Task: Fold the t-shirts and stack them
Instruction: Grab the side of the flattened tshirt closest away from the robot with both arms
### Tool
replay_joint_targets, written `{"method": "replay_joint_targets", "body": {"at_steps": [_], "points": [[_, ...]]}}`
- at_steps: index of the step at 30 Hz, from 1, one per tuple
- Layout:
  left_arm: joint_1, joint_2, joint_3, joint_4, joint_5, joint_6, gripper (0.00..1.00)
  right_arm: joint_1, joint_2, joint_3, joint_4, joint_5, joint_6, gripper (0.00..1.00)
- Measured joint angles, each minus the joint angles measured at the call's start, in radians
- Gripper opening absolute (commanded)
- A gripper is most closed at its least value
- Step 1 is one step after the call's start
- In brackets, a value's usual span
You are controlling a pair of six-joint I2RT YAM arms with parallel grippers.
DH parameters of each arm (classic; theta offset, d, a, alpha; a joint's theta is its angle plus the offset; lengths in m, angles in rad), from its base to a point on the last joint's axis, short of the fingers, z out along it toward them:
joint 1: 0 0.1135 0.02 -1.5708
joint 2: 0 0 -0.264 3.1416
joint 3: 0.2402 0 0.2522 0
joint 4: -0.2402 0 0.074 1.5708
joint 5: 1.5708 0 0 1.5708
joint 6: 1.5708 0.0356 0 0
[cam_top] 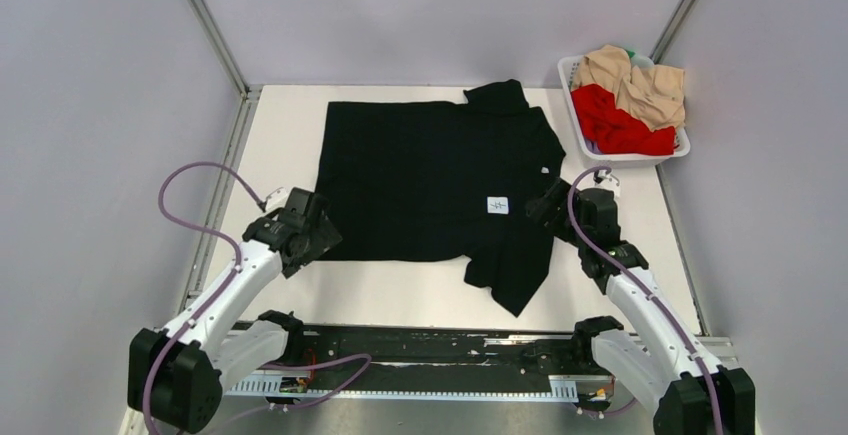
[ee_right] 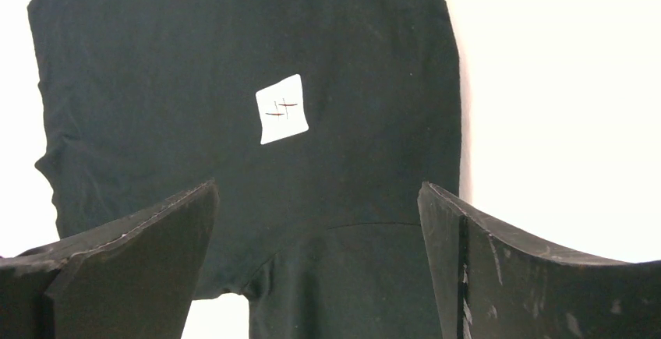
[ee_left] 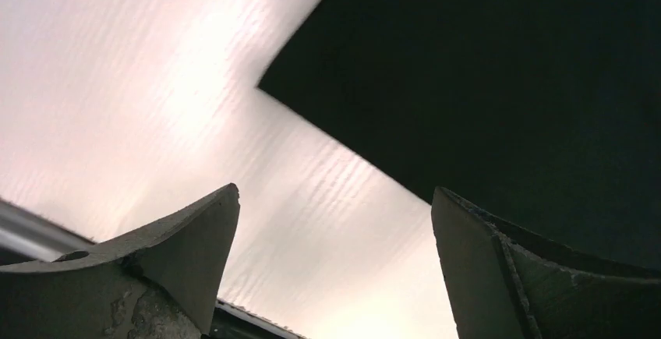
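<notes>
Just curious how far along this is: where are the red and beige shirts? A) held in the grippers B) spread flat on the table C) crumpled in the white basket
C: the red shirt and beige shirt lie crumpled in the white basket; only the black shirt is spread on the table.

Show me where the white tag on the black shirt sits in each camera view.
Top external: white tag just right of centre.
Left wrist: not in view; only a corner of the black shirt shows.
Right wrist: upper half, slightly left of centre.
Shared landmark: the black shirt, in all three views.
</notes>
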Motion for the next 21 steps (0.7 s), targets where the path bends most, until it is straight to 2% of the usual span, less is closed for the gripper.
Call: {"method": "replay_joint_targets", "body": {"at_steps": [3,6,8,15,18,21], "points": [[0.001,-0.065,-0.053,-0.035,-0.045,-0.051,1.00,0.000,-0.018,0.000,0.002,0.000,-0.002,1.00],[0.013,-0.062,-0.088,-0.036,-0.069,-0.096,0.91,0.000,-0.019,0.000,0.001,0.000,-0.003,1.00],[0.027,-0.038,-0.098,-0.026,-0.073,-0.116,0.86,0.000,-0.018,0.000,0.001,0.001,-0.006,1.00],[0.068,0.079,-0.103,0.072,-0.072,-0.174,0.79,0.000,-0.003,0.000,0.000,0.001,-0.016,1.00],[0.073,0.129,-0.104,0.122,-0.071,-0.197,0.71,0.000,-0.003,0.000,-0.001,0.002,-0.018,1.00],[0.076,0.184,-0.105,0.164,-0.068,-0.220,0.69,0.000,0.000,0.000,-0.001,0.003,-0.020,1.00]]}}
